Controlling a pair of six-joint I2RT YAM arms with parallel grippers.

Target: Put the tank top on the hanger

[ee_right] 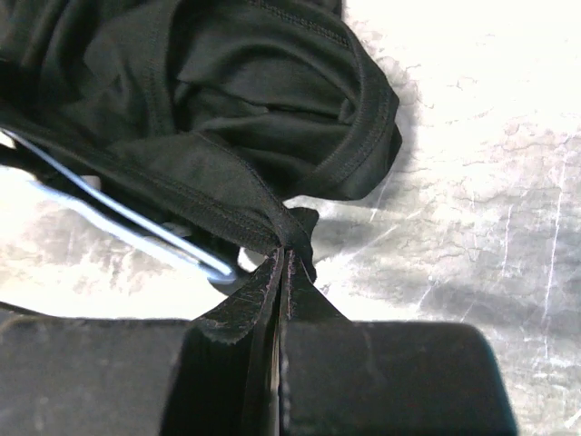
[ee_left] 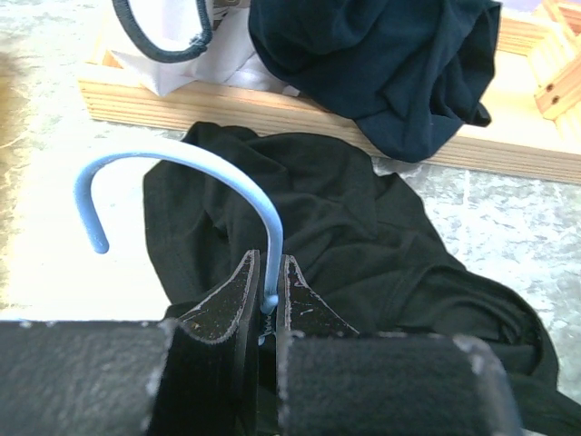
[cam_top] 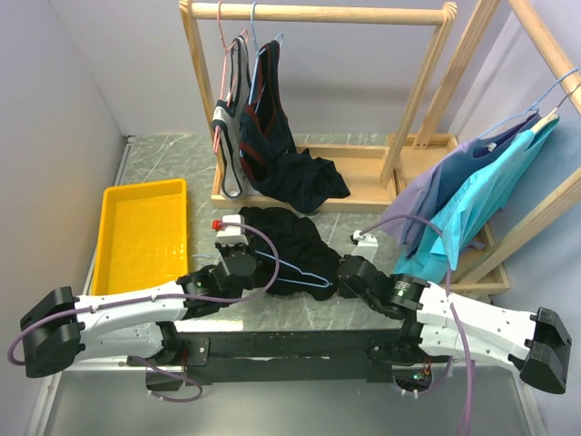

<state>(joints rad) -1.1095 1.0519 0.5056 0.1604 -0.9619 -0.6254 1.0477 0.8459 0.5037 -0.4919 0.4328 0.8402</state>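
The hanger [ee_left: 273,259] neck is swallowed between the clamped fingers of the left pincer [ee_left: 269,302], and its triangle is cut off behind. At the right pincer [ee_right: 283,271], the tank top [ee_right: 227,109] strap end is pinched from sight, and the hanger to the left is partly buried under cloth.

No legible text or labels.

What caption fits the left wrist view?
Left gripper shut on the thin light-blue wire hanger below its hook, over the crumpled black fabric tank top.

Marbled table [cam_top: 165,154] bears tank top [cam_top: 281,238], yellow tray [cam_top: 145,241], rack base [cam_top: 363,195].
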